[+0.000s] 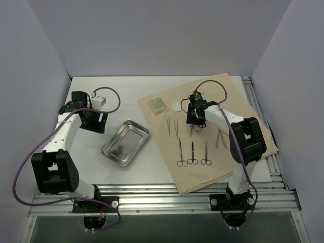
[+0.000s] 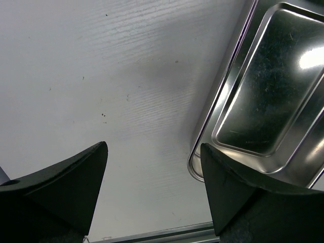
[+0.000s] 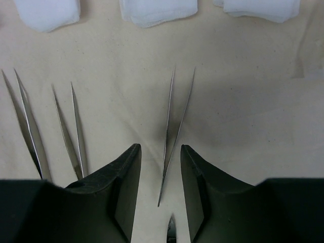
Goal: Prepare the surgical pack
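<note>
The tan cloth (image 1: 202,177) lies over the right half of the surface (image 2: 101,76). On it, your right fingers (image 3: 121,192) stand narrow on either side of one pair of tweezers (image 3: 174,126), not yet touching. Your left fingers (image 2: 66,187) gape wide beside the steel tray (image 2: 263,91), mid-surface.

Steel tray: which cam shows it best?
Top external. The whole tray is in frame, empty, lying left of the cloth. The left wrist view gets it close up, but only part of it, cut off at the right edge. The right wrist view doesn't show it.
</note>
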Robot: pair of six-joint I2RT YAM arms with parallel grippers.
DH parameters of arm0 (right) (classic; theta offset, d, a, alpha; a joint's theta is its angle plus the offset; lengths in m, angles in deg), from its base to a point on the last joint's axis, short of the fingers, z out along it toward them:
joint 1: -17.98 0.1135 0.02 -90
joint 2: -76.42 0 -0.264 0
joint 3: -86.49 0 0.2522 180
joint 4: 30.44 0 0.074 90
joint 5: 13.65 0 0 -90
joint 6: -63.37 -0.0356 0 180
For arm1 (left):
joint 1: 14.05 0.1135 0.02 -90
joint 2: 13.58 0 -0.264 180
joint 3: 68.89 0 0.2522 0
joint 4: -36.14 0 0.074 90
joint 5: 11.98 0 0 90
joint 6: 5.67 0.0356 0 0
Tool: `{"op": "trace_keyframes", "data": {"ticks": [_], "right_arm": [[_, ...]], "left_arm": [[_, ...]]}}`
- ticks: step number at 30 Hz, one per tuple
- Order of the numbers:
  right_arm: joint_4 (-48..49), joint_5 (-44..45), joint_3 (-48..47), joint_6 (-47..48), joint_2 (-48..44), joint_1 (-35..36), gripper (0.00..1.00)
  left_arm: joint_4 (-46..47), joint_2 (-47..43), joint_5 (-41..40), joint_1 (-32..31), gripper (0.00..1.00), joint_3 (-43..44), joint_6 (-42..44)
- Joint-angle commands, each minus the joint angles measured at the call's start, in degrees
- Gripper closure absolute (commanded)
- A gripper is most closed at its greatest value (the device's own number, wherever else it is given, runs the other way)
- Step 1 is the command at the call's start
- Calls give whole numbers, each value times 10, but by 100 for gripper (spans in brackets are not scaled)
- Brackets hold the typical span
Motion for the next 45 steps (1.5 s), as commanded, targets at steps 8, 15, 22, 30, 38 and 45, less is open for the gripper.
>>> {"op": "trace_keyframes", "data": {"ticks": [8,15,22,30,38,45], "right_arm": [[2,33,17,-16,14,0,67],[16,38,33,-23,27,-1,66],[25,35,32,-39,30,-2,91],[36,39,41,-86,-35,0,100],[186,46,52,-323,-140,130,100],[269,162,-10,-502,-60,311,100]], "left_arm": [[24,2,16,1,16,0,5],[27,-2,17,2,16,0,5],[27,-6,16,2,16,-3,6],[26,-19,19,1,16,-3,7],[35,-37,-2,6,16,-12,5],[30,-46,-3,37,16,-6,-5]]}}
